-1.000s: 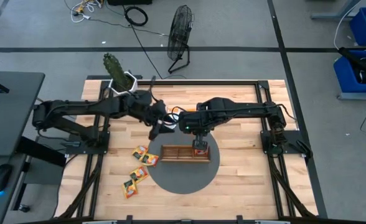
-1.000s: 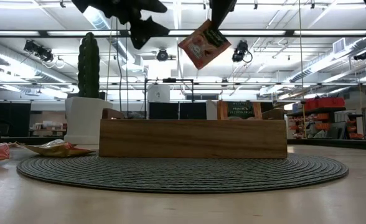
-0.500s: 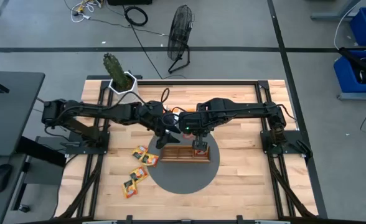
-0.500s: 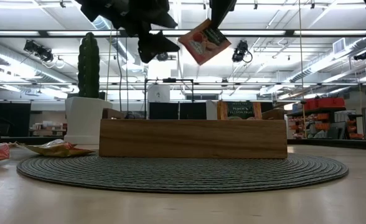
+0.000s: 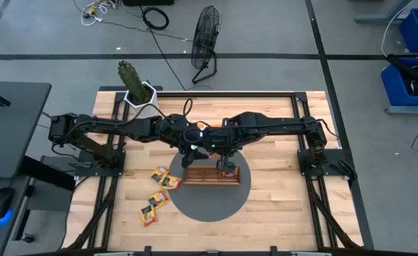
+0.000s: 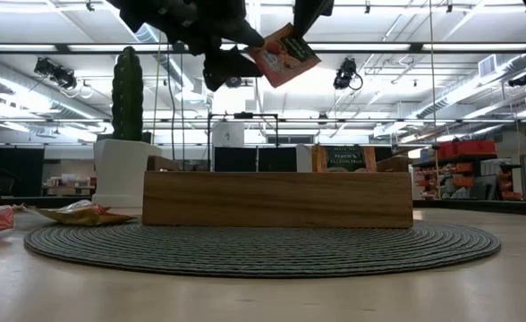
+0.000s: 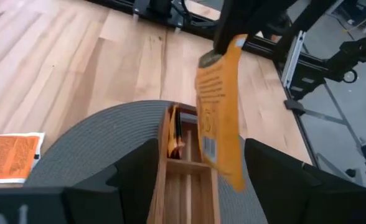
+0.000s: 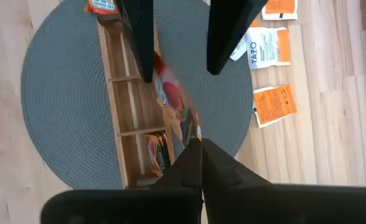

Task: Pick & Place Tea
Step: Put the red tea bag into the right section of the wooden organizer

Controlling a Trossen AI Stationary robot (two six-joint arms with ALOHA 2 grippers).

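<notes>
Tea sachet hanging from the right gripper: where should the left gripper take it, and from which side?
Take the sachet by its free lower half, one pad on each flat face. It hangs thin and near-vertical, pinched at its top by the shut right gripper, so the open left gripper, facing it, can probably come in level, below the right fingers.

High view: overhead, facing straight down; distant; takes in the whole table, both arms and surrounding floor.

Low view: at tabletop height, facing level across the round grey mat into the room; close to the wooden compartment tray, seen side-on.

Left wrist view: on the left arm, looking forward and down between its own fingers; close above the tray.

Right wrist view: on the right arm, looking nearly straight down; close.

Shared: tray and mat in all four; the hanging tea sachet in the low and both wrist views.
</notes>
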